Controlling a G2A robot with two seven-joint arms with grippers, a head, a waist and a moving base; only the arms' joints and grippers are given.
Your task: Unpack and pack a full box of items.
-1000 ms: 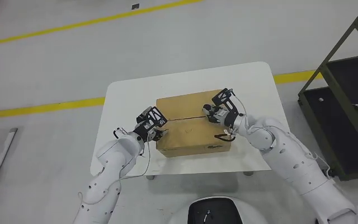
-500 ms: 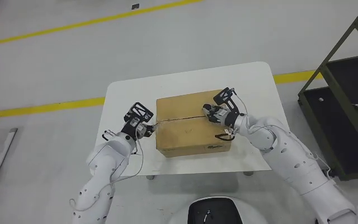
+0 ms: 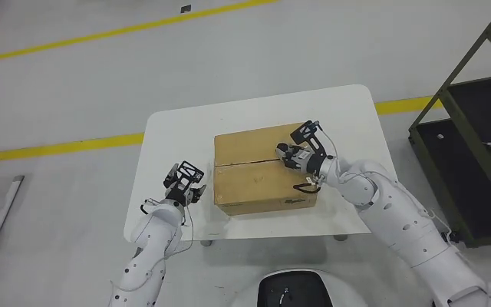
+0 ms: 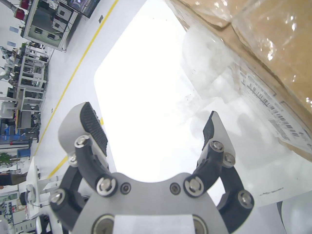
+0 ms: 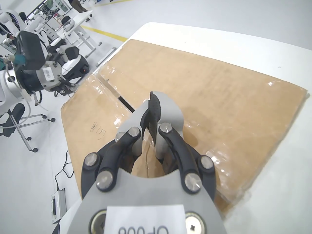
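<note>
- The box (image 3: 257, 180) sits shut in the middle of the table (image 3: 173, 134). Its flaps meet at a seam (image 3: 245, 162) across the top, under glossy clear tape (image 4: 268, 20).
- Bare tabletop rings the box on every side. The widest strip lies off its left end, with a narrower one along the side nearest the robot.
- The left claw (image 4: 151, 116) hangs over that wide strip, just beside the box's left end. Its fingers are spread wide, with nothing between them and touching nothing.
- The right claw (image 5: 152, 108) is on top of the box at the seam, toward the right end. Its fingers are pinched tight together; whether they nip the tape, I cannot tell.
- Since a second ago, the left claw has backed off the seam's left end and out over the table. The right claw has not budged.
</note>
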